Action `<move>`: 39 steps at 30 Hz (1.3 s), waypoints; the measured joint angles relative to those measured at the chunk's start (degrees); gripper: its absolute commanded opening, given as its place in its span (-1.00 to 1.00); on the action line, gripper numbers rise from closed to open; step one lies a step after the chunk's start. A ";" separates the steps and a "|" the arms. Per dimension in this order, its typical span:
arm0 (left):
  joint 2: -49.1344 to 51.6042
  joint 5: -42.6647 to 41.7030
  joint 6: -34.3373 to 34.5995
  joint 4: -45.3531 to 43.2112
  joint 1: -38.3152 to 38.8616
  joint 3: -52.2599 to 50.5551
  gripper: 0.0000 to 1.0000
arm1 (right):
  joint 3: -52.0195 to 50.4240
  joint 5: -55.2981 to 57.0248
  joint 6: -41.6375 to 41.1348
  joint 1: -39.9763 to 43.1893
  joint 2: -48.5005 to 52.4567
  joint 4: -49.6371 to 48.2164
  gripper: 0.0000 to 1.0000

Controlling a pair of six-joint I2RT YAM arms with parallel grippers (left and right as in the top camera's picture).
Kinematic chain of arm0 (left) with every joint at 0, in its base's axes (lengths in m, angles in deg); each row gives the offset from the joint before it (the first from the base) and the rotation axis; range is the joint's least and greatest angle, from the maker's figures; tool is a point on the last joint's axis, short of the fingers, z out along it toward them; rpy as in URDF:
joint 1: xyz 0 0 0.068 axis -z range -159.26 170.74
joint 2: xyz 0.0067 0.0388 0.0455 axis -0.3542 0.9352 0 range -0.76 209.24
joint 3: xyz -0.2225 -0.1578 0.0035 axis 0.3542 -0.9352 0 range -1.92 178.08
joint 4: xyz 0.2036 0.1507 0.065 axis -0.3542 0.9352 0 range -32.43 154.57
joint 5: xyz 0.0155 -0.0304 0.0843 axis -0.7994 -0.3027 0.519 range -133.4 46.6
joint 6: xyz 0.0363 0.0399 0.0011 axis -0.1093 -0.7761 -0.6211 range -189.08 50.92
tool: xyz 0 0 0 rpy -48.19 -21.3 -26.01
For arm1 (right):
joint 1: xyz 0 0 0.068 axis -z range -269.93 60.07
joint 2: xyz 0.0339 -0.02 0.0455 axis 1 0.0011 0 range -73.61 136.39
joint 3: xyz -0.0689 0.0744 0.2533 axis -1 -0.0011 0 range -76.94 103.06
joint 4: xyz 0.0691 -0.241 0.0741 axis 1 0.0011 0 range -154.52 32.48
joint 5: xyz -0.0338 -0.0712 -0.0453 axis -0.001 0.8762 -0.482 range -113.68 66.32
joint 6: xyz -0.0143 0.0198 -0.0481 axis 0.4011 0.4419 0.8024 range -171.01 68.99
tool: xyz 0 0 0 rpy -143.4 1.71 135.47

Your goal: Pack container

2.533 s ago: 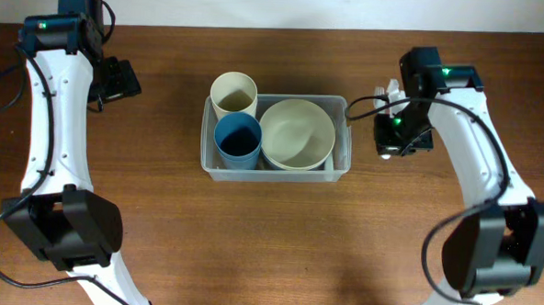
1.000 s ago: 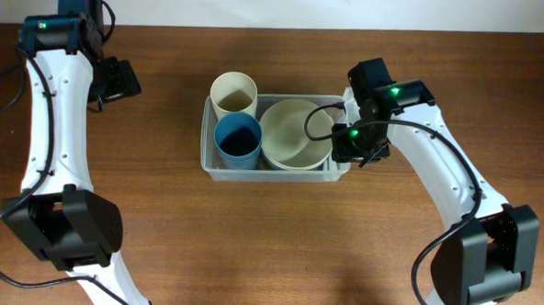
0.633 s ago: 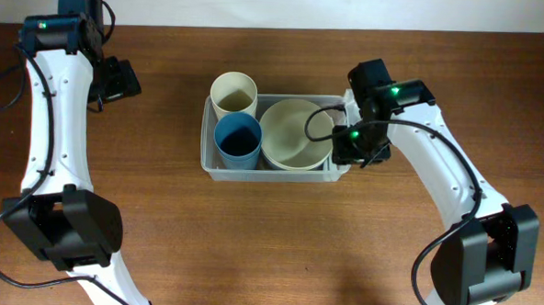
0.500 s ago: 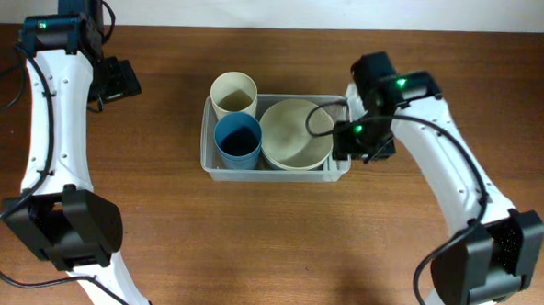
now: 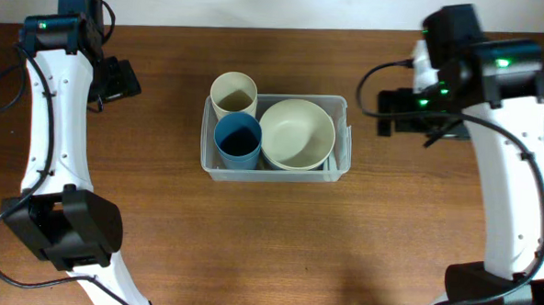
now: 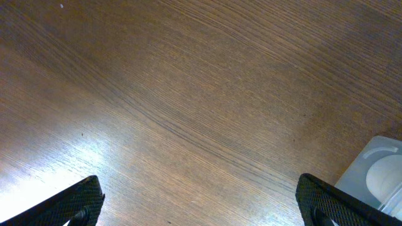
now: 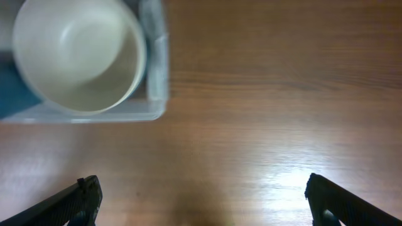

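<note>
I see a brown wood-grain table (image 5: pixel 268 244) with lamp glare on it and a pale strip (image 5: pixel 260 5) beyond its far edge. My left gripper (image 6: pixel 201 204) hangs spread wide over bare wood at the far left. The container (image 5: pixel 271 175) sits mid-table, holding a cream cup (image 5: pixel 234 94), a blue cup (image 5: pixel 238 139) and a cream bowl (image 5: pixel 297 133). My right gripper (image 7: pixel 202 201), also spread wide, hovers near its right side.

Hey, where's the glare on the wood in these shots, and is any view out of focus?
Left wrist view: a bright sheen on the brown wooden table at lower left, grain sharp. Right wrist view: glare at lower right; the round cream bowl and clear plastic rectangular container look soft. Overhead view: evenly lit, crisp.
</note>
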 measured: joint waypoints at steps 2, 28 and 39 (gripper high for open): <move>0.00 0.00 0.00 0.00 0.00 0.00 1.00 | 0.09 0.66 0.00 2.12 -0.04 0.00 0.98; 0.00 -0.02 0.00 0.00 0.00 0.00 1.00 | 0.07 2.51 15.41 16.37 -7.67 -1.07 0.98; 0.00 0.02 0.00 0.00 0.00 0.00 1.00 | -28.79 -3.63 17.38 12.44 -43.08 -43.63 0.98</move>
